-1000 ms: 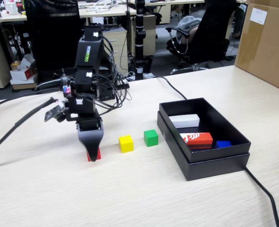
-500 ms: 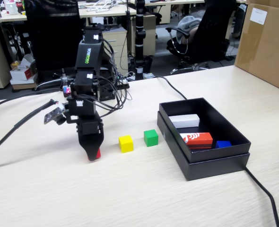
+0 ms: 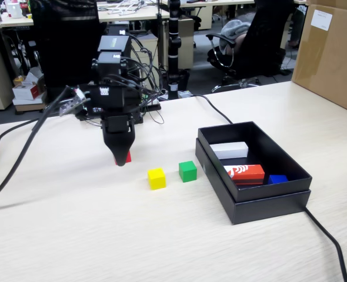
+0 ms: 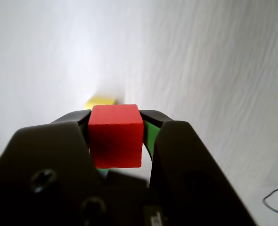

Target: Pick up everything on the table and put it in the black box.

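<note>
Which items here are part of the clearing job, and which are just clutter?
Job: red cube held in the gripper; yellow cube; green cube; black box.
Clutter: brown carton; cable; office chair.

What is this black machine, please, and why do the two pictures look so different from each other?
It is a small robot arm standing on a table. The fixed view is taken from a camera standing in front of the table. The wrist view comes from a camera riding on the arm, looking past its gripper. The two fingers hold a red cube, lifted off the wood. A yellow cube and a green cube lie on the table. Beside them sits a black box, holding a white block, an orange-red block and something blue.
</note>
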Controlling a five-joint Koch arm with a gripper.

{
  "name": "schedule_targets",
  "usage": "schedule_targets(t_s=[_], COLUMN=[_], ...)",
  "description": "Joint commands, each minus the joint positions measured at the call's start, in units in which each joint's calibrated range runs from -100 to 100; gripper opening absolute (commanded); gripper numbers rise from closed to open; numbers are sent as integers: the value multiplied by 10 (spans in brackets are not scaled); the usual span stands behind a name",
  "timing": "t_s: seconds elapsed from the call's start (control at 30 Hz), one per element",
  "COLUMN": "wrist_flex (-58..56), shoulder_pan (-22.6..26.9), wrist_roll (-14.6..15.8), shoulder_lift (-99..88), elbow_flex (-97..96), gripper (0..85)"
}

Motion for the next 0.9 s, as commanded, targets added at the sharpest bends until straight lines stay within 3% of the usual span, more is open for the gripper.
schedule_targets(t_s=[0.0, 0.13, 0.17, 0.23, 0.33, 0.87], wrist_flex=[-4, -4, -4, -4, -4, 22], shoulder_pan=[38, 91, 132, 162, 188, 190], wrist_roll=[28, 66, 103, 129, 145, 139], shoulder_lift=[-106, -129, -102, -36, 93, 326], elbow_flex=[44, 90, 154, 225, 318, 338], gripper=[9, 8, 8, 9, 9, 9])
